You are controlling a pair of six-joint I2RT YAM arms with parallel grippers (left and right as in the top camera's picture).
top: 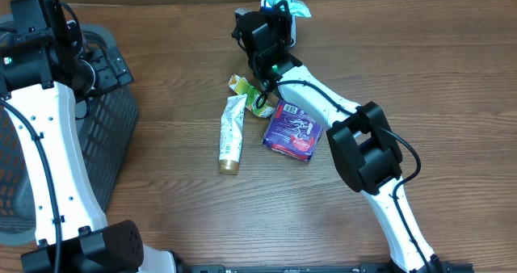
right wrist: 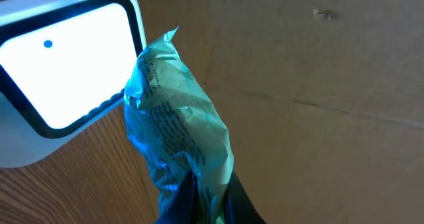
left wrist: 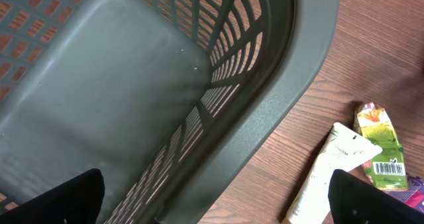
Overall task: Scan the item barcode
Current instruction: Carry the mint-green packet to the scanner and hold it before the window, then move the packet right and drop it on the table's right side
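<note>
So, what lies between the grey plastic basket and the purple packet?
A white tube with a gold cap lies between the grey plastic basket and the purple packet, in the overhead view.

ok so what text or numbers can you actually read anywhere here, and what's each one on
Nothing is clear enough to quote.
teal packet: rows of small dark print, too blurred to read.
white tube: a short word near the flat end, too small to read.
green packet: a barcode with digits under it, too small to read.
purple packet: white lettering, blurred.
scanner: a lit window with a blue dot, no words.
</note>
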